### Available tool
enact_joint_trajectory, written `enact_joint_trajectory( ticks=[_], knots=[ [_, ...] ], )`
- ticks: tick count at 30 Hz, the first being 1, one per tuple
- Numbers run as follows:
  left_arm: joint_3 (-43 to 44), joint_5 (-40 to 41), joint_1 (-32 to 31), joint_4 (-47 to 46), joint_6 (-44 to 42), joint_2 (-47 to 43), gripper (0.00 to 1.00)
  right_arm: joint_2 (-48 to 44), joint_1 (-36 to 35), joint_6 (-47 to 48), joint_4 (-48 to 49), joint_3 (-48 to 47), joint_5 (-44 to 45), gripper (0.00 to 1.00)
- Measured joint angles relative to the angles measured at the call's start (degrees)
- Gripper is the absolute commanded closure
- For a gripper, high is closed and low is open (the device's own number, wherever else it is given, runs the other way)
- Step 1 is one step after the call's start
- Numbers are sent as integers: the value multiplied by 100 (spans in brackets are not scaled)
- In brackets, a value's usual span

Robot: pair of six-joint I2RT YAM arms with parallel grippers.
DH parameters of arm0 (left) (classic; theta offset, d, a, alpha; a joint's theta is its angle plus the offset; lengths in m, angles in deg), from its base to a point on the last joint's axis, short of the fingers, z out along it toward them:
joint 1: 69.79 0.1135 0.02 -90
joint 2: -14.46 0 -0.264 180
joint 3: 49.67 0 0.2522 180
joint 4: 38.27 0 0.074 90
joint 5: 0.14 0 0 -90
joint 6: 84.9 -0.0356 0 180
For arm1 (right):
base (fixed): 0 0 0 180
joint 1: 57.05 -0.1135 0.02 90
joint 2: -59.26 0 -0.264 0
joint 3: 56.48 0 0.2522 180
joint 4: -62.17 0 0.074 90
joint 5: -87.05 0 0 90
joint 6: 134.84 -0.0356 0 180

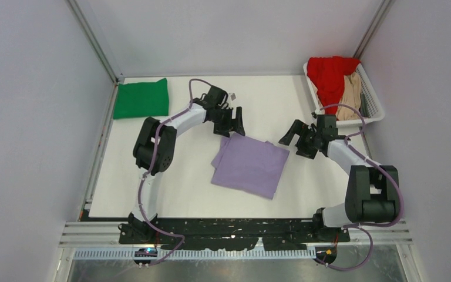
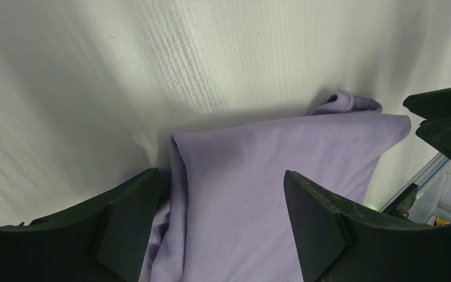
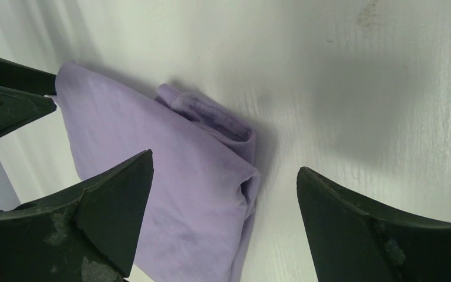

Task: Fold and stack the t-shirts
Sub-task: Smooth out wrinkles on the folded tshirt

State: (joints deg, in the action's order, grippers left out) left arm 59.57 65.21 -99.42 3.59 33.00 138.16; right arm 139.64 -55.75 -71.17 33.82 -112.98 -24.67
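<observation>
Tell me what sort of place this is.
Probably a robotics lab test cell: plain grey panel walls on aluminium frame posts enclose a white table, with a black metal mounting plate along its near edge.

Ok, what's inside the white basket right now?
A red t-shirt heaped at the far end of the basket, with a tan t-shirt beside it. Anything beneath them is covered.

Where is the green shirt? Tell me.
Top view: the folded green shirt lies at the far left corner of the table, well apart from the purple shirt at centre.
</observation>
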Motion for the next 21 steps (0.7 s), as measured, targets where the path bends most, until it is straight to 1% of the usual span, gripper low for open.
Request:
enact_joint_trajectory(
  ticks=[4,9,10,14,16,17,18,19,20,21],
  knots=[
    [203,-66,-4,11,20,247,25,372,0,-90,267,22,-13,6],
    [313,-184,-4,-24,61,350,34,533,0,-155,476,46,-79,14],
    [332,-229,-4,-28,66,378,36,538,0,-168,518,61,-94,15],
    [286,-343,-22,-66,144,420,49,540,0,-210,616,116,-157,25],
    [240,-367,-28,-101,170,420,53,540,0,-216,643,157,-186,31],
    [221,-372,-31,-111,184,420,55,551,0,-214,649,170,-197,37],
    [212,-372,-37,-111,192,420,58,566,0,-221,680,192,-212,40],
    [210,-376,-37,-120,203,420,61,581,0,-216,686,199,-219,48],
    [210,-387,-50,-125,219,422,65,608,0,-223,710,216,-234,51],
    [208,-393,-57,-136,227,422,68,634,0,-214,730,229,-247,57]
  ],
)
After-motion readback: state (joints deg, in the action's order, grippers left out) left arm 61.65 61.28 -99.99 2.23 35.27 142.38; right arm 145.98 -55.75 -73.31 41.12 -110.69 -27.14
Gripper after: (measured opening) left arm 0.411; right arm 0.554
